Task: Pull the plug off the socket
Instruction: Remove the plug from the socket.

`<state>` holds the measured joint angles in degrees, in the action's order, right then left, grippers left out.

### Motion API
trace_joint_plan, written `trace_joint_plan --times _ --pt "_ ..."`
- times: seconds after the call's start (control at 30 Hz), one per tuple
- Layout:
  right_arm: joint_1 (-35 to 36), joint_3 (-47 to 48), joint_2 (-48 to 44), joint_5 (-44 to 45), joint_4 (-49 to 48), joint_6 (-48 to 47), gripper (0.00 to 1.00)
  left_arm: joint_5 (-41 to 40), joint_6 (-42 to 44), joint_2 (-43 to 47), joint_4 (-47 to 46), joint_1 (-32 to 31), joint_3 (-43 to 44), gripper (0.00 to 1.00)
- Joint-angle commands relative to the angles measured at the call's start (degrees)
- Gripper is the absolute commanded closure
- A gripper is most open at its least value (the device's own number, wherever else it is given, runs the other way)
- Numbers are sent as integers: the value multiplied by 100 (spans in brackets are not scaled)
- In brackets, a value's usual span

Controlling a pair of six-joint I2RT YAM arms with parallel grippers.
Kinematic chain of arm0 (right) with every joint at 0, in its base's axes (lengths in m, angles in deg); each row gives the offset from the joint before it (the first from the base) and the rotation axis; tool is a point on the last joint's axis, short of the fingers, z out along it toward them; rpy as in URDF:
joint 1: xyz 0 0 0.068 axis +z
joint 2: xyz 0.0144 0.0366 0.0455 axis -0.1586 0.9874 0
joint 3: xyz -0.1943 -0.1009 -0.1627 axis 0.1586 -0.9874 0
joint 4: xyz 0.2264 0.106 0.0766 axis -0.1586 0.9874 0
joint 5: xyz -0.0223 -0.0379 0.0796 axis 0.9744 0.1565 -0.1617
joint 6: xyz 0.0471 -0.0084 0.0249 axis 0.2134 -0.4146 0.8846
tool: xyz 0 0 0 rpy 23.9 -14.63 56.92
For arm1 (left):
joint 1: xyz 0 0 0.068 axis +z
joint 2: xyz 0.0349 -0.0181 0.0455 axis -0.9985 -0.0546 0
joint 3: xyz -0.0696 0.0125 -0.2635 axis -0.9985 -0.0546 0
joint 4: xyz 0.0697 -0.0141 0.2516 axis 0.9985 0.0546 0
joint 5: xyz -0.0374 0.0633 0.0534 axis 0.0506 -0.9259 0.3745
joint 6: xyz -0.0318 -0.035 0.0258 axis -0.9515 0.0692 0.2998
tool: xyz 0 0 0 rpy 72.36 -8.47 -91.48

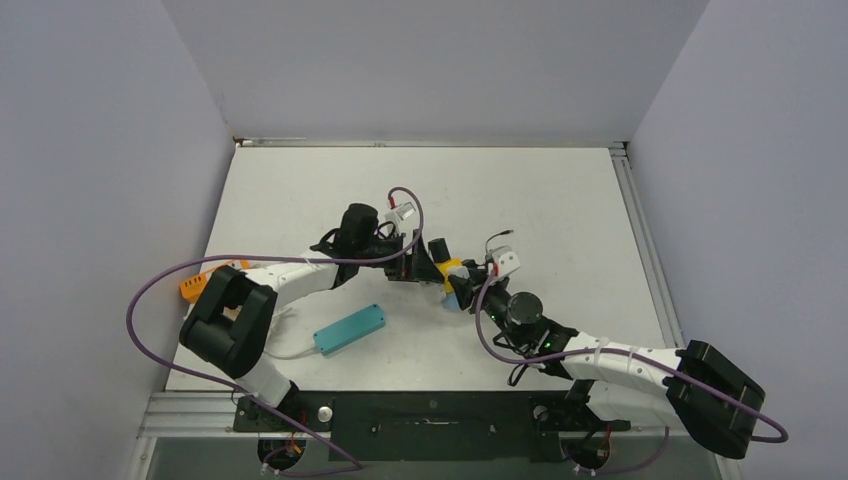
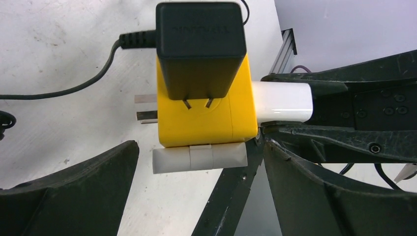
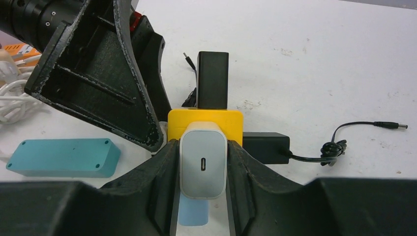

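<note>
A yellow cube socket (image 2: pixel 206 118) sits mid-table with several plugs in it. A black adapter plug (image 2: pixel 200 49) stands in its top face with two empty slots showing beside it. A white USB-C charger plug (image 3: pixel 203 160) sticks out of one side, and my right gripper (image 3: pixel 203 147) is shut on it, one finger on each flat side. My left gripper (image 2: pixel 199 152) is open, its fingers (image 2: pixel 74 196) wide apart on either side of the socket's near end and a small white plug (image 2: pixel 199 158). In the top view both grippers meet at the socket (image 1: pixel 452 268).
A second black adapter (image 3: pixel 265 147) with a bundled cable (image 3: pixel 334 147) leaves the socket's right side, and a blue plug (image 3: pixel 193 214) sits under the charger. A teal box (image 1: pixel 350 328) lies front left, with an orange object (image 1: pixel 200 283) and white cord at the left edge.
</note>
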<state>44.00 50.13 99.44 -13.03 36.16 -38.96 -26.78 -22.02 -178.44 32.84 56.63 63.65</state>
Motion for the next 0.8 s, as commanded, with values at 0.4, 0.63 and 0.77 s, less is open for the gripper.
trace_joint_plan --times 0.4,0.63,0.77 --pt "262 115 -120 1 -980 47 95 72 -269 -160 -546 -52 11 1" --pt "275 133 -46 16 -988 37 95 156 -273 -251 -477 -52 86 29" --pt "279 149 -24 14 -971 27 95 184 -269 -305 -466 -52 112 46"
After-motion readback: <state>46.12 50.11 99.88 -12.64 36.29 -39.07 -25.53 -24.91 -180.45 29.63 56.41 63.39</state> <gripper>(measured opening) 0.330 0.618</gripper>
